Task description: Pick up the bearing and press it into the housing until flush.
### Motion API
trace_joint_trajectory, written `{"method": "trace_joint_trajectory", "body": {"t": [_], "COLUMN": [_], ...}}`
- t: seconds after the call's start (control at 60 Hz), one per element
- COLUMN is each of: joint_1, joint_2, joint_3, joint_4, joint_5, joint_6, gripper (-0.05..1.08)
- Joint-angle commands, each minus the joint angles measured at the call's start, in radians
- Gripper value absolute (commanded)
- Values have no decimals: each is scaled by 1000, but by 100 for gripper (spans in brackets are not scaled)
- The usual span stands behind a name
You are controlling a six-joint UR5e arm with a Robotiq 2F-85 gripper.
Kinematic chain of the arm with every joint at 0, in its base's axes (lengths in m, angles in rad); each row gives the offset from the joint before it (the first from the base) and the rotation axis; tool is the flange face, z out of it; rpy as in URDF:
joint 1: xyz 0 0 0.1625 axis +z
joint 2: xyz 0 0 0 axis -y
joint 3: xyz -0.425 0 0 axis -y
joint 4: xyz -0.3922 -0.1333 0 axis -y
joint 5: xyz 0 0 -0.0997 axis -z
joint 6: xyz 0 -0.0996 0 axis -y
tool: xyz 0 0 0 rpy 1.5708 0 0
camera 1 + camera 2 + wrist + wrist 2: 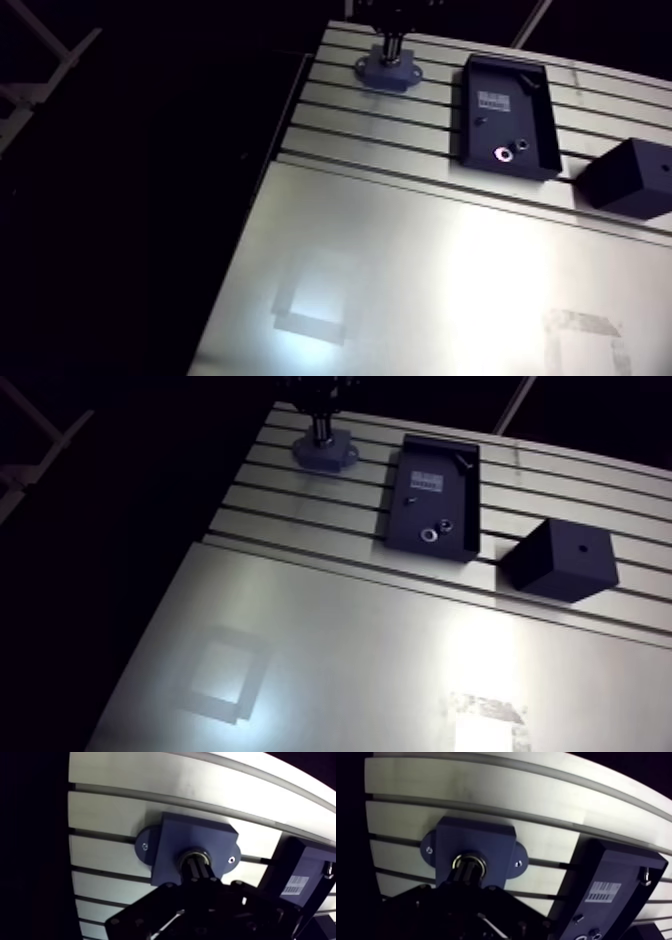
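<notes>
Slotted tabletop (420, 250), arm view: blue housing (388, 72) at 12 o'clock, hand (392, 48) down on it; black tray (508, 115) at its 3 o'clock, black block (630, 178) beyond. Wrist view: hand narrow, tips together on the bearing (469, 857), a metal ring seated in the housing's bore.

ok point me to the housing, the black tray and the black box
housing (481, 839): wrist view, flat top face
black tray (445, 504): arm view, bare floor near its middle
black box (565, 558): arm view, top face
</notes>
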Motion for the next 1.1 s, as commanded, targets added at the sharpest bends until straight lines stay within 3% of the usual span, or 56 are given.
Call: {"method": "trace_joint_trajectory", "body": {"t": [0.017, 1.1], "joint_1": [1, 2], "joint_2": [3, 4], "joint_3": [1, 7], "joint_4": [-1, -1], "joint_5": [0, -3], "joint_6": [0, 0], "gripper": [104, 104]}}
